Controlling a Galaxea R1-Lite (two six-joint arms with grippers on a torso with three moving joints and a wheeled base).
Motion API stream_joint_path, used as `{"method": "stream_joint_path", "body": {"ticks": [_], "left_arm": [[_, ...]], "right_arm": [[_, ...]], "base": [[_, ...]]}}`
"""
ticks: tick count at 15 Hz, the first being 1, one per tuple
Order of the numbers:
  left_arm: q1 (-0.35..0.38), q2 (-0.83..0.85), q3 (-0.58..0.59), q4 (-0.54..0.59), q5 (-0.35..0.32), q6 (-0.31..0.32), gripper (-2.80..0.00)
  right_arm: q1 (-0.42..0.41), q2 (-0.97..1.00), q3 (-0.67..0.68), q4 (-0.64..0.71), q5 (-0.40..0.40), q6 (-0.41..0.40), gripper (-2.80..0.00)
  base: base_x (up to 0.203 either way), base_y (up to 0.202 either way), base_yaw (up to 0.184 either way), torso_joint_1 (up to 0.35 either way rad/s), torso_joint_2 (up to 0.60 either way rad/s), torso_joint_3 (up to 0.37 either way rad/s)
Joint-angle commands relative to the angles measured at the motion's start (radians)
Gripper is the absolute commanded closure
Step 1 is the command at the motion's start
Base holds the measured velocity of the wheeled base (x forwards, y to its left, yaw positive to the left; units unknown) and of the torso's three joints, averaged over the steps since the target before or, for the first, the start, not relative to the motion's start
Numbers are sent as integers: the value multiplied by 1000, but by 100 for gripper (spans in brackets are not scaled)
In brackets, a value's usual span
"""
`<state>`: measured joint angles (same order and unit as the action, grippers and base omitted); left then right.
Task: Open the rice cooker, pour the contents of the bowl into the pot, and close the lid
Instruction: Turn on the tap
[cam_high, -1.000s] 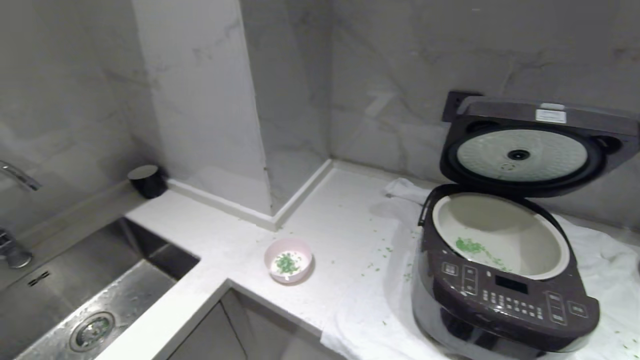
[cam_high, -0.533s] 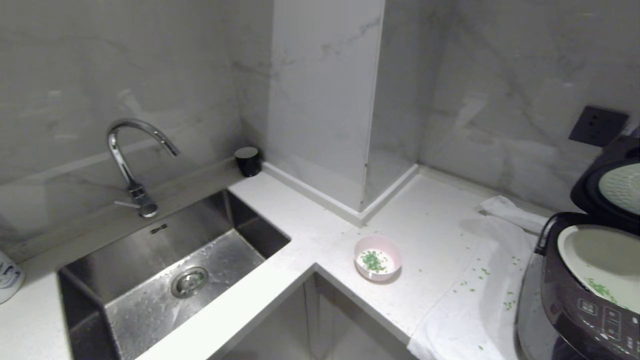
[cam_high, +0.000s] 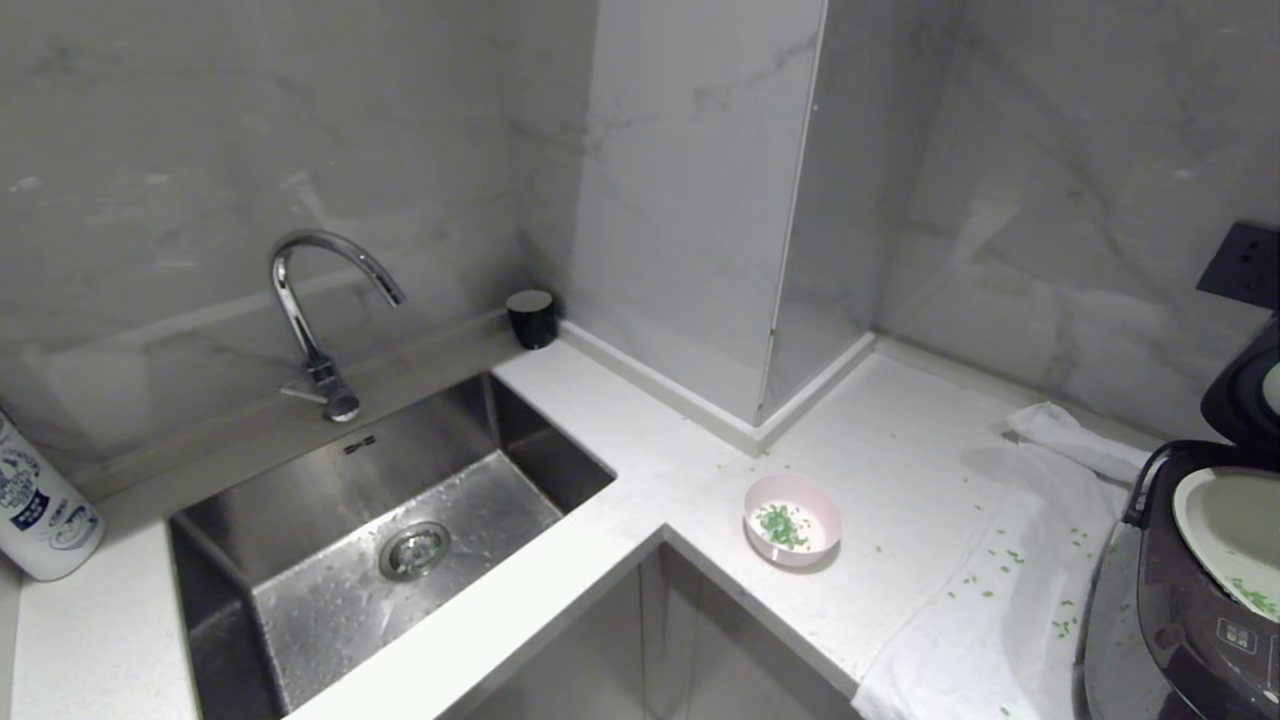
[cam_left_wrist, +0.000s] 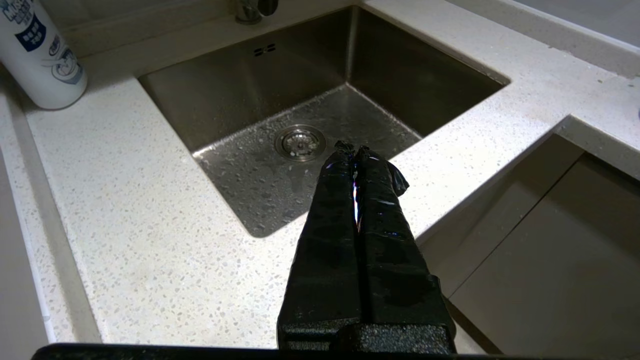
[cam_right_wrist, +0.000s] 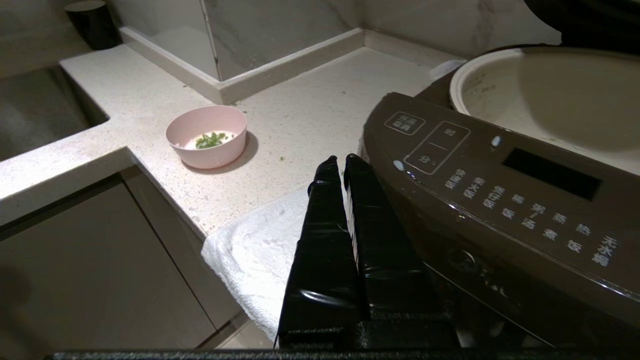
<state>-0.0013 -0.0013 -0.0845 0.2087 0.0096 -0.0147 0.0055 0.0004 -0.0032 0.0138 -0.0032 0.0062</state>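
Observation:
The rice cooker (cam_high: 1190, 620) stands at the right edge of the head view, cut off by the frame. Its lid (cam_high: 1240, 390) is raised, and the off-white pot (cam_high: 1225, 530) holds a few green bits. The pink bowl (cam_high: 792, 520) sits on the counter left of it, with the contents of the bowl (cam_high: 782, 525), chopped greens on white, inside. My right gripper (cam_right_wrist: 337, 160) is shut and empty, well above the counter by the cooker's button panel (cam_right_wrist: 500, 200), with the bowl (cam_right_wrist: 207, 135) further off. My left gripper (cam_left_wrist: 355, 148) is shut and empty above the sink's near rim.
A steel sink (cam_high: 300, 500) with a faucet (cam_high: 320, 300) fills the left. A white bottle (cam_high: 40, 510) stands at the far left and a black cup (cam_high: 531, 317) by the wall. The cooker rests on a white towel (cam_high: 1000, 620) flecked with green bits. A marble pillar (cam_high: 690, 200) juts out behind the bowl.
The head view has swung left, so the whole scene shifted right. The cooker slid almost out of frame and the sink and faucet came in. No object moved.

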Motion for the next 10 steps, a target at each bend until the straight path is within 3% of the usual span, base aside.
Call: {"method": "stream_joint_path", "body": {"ticks": [1,3,8,10], "left_arm": [[0,-1,1,1,1,-1,0],[0,0,0,1,1,-1,0],[0,0,2,1,1,-1,0],[0,-2,2,1,1,-1,0]], "right_arm": [[1,0,0,0,0,0,0],[1,0,0,0,0,0,0],[-1,0,0,0,0,1,0],[1,0,0,0,-1,1,0]], "base": [[0,0,0,0,0,0],[0,0,0,0,0,0],[161,0,0,5,5,1],[26,0,1,6,6,-1]]}}
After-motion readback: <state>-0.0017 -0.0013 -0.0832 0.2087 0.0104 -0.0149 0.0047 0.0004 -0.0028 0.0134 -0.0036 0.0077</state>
